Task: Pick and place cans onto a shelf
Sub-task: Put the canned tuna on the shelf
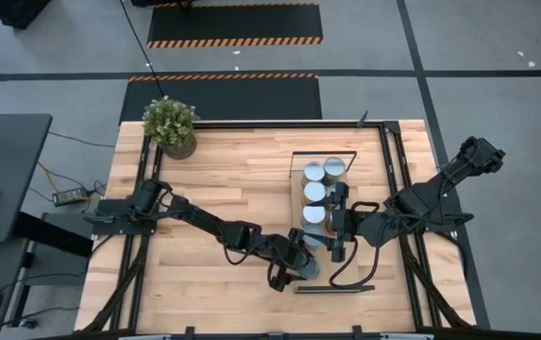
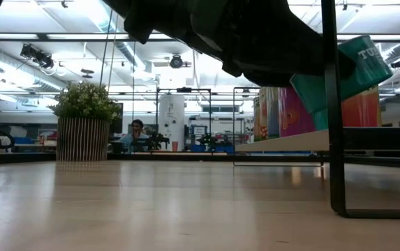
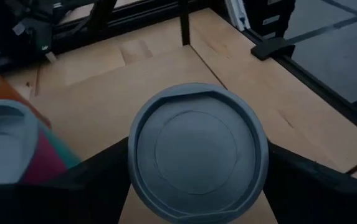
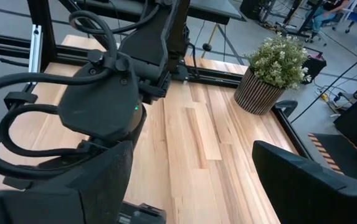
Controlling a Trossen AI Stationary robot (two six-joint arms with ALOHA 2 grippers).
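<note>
Left gripper [image 1: 300,264] brackets a can [image 3: 197,152] on the shelf [image 1: 297,194] — grip uncertain; right gripper [image 1: 338,247] hovers beside — jaws apart, empty.

Two dark, jointed robot arms

Both arms are matte black, built of rounded joint housings and slim links; the left arm [image 4: 103,106] carries looping black cables and a small green light, and the right hand [image 4: 190,180] ends in broad, flat black fingers.
</note>
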